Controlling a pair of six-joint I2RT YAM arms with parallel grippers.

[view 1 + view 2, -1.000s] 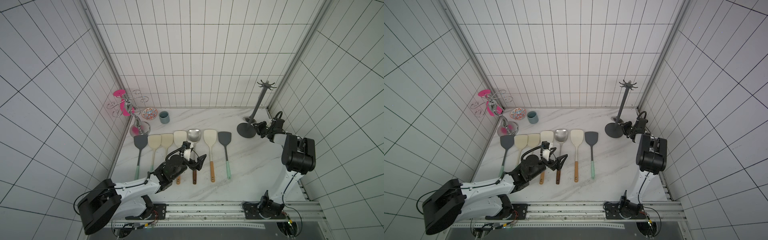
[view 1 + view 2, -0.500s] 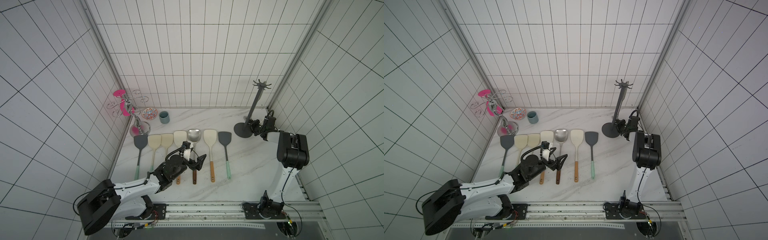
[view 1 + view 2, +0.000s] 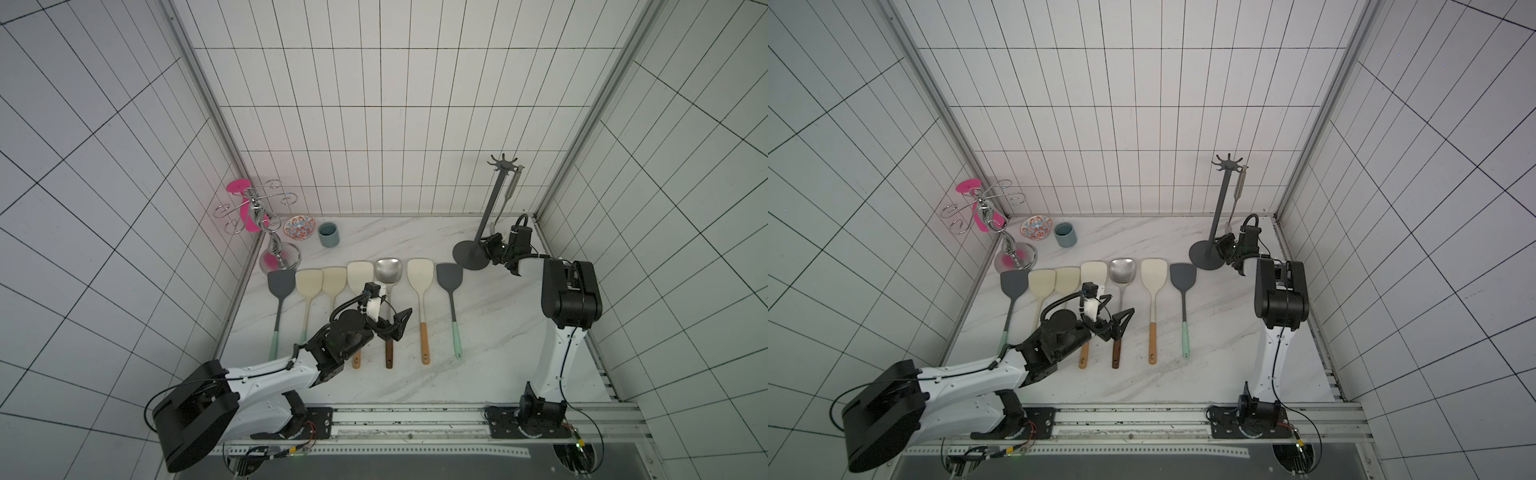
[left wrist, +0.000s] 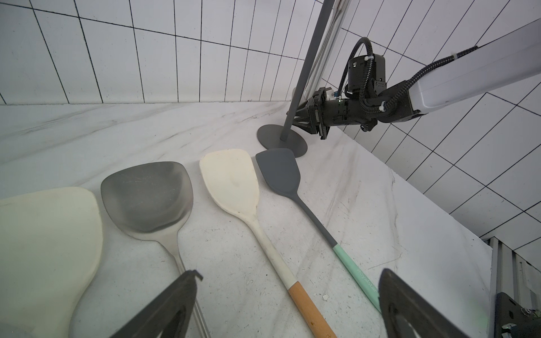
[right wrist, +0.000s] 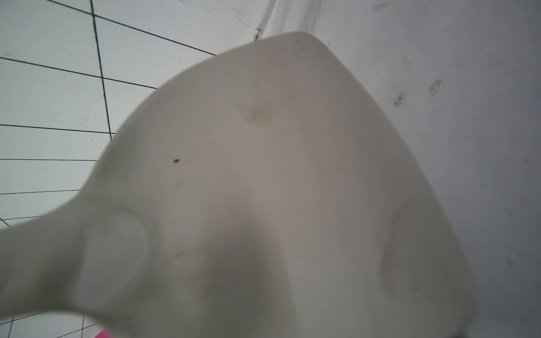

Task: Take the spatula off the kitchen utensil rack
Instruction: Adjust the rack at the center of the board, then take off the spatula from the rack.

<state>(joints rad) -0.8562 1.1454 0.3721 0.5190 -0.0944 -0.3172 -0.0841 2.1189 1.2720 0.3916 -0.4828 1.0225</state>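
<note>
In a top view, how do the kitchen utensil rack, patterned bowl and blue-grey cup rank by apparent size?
1. kitchen utensil rack, by far.
2. patterned bowl and blue-grey cup: nearly alike, too close to rank.

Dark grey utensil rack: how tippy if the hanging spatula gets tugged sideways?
Probably tippy: the kitchen utensil rack is a tall thin pole on a small flat base, and the spatula hangs from a top hook, so a tug has leverage. It may also slide: flat base on a smooth tabletop.
</note>
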